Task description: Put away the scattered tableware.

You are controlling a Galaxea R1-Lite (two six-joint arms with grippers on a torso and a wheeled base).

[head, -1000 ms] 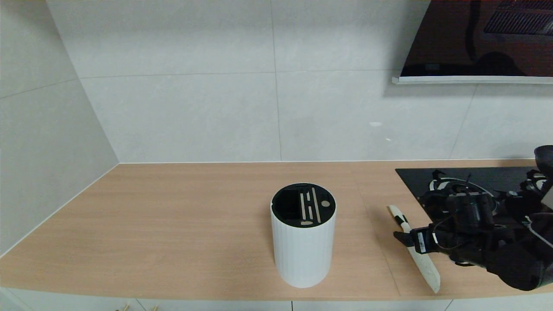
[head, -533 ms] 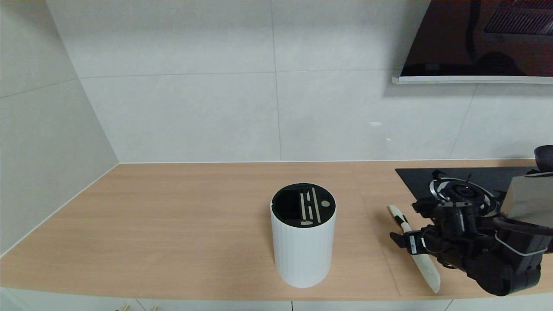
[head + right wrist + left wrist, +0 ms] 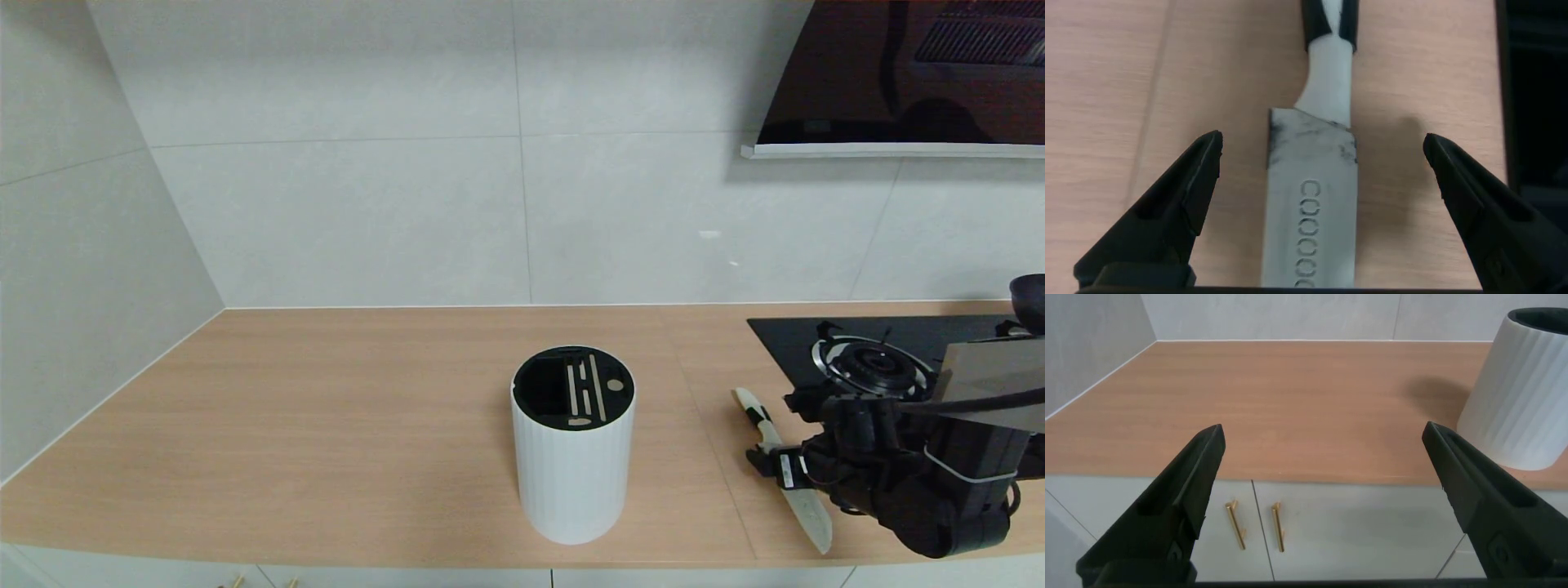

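Observation:
A white knife (image 3: 811,514) with a black band on its handle lies flat on the wooden counter, right of a white ribbed cylinder holder (image 3: 573,457) with a black slotted top. My right gripper (image 3: 780,433) hovers open just above the knife, one finger on each side where blade meets handle. In the right wrist view the knife (image 3: 1310,204) runs between the spread fingers of my right gripper (image 3: 1321,143), untouched. My left gripper (image 3: 1323,433) is open and holds nothing, low in front of the counter edge, with the holder (image 3: 1523,392) off to one side.
A black hob (image 3: 784,339) with a metal burner ring (image 3: 869,363) sits just beyond the knife, under a dark range hood (image 3: 906,73). Tiled walls close the back and left. Gold cabinet handles (image 3: 1257,527) show below the counter's front edge. Bare counter lies left of the holder.
My right arm has turned and brought its gripper lower and a little nearer the front edge, closing in over the knife. The knife and holder have not moved.

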